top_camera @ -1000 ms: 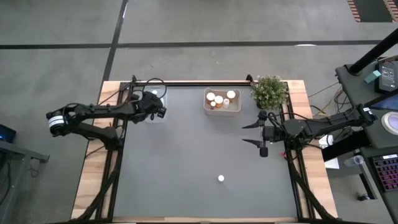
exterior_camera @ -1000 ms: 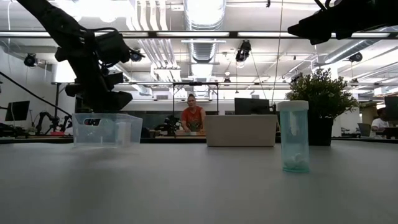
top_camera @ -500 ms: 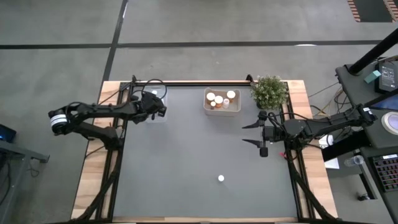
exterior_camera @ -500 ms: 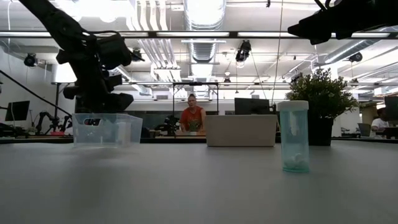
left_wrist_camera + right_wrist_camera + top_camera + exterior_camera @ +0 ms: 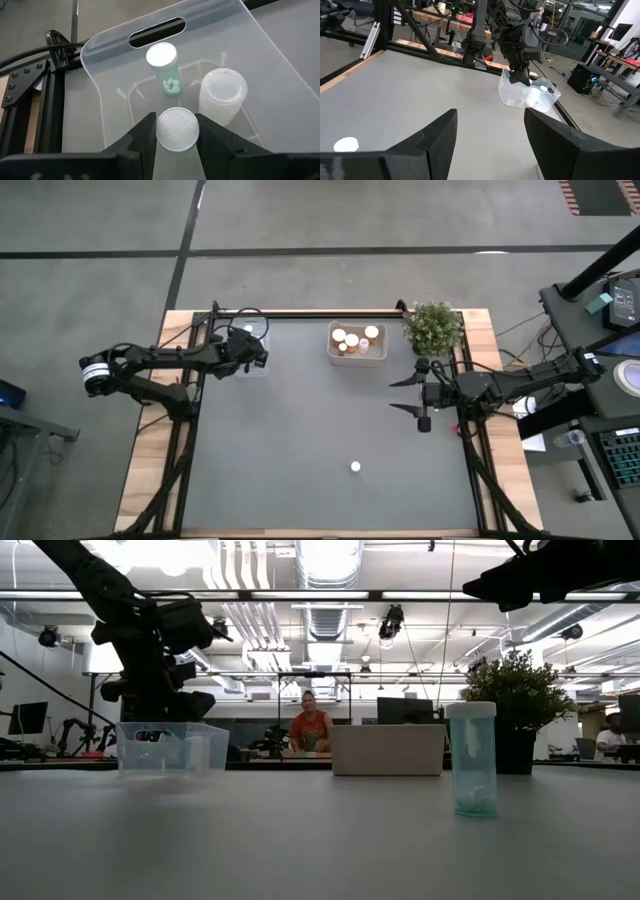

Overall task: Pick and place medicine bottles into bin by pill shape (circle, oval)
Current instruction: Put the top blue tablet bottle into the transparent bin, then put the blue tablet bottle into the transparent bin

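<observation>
- The left end effector (image 5: 176,134) hangs over the clear bin (image 5: 235,20) at the surface's far left, its fingers clamped on a white-capped bottle (image 5: 177,130).
- Inside that bin are a pale bottle with round pills (image 5: 166,67) and a clear bottle (image 5: 223,95).
- The right end effector (image 5: 408,394) waits at the right edge, fingers spread, holding nothing.
- One lone bottle (image 5: 355,468) stands near the front; others fill the white bin (image 5: 358,341) at the far edge.

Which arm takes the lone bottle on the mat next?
Right. Its gripper is open and empty, nearer the lone bottle. The left gripper holds a bottle over the clear bin.
</observation>
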Controlling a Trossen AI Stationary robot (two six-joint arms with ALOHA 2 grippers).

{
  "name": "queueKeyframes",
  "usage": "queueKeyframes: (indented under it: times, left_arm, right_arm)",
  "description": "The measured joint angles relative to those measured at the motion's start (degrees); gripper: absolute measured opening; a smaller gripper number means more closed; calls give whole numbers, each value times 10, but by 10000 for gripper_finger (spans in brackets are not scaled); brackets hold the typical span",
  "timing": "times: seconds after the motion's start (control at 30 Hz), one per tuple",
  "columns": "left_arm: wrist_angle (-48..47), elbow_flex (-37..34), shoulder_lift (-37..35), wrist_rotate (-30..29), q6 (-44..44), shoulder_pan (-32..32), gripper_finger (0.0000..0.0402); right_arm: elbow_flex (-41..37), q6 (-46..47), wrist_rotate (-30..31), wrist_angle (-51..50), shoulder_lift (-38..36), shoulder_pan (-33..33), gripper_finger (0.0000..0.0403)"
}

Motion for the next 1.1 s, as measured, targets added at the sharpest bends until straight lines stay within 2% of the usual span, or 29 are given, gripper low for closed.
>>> queueKeyframes:
  times: [0.13, 0.5, 0.77, 1.1]
  left_arm:
    - [0, 0, 0, 0, 0, 0, 107]
    - [0, 0, 0, -1, 0, 0, 164]
    - [-10, 16, -11, 0, 59, 0, 168]
    - [-10, 59, -82, 60, 110, -1, 169]
  right_arm:
    - [0, 0, 0, 0, 0, 0, 224]
    - [0, 0, 0, 0, 0, 0, 224]
    - [0, 0, 0, 0, 0, 0, 224]
    - [0, 0, 0, 0, 0, 0, 224]
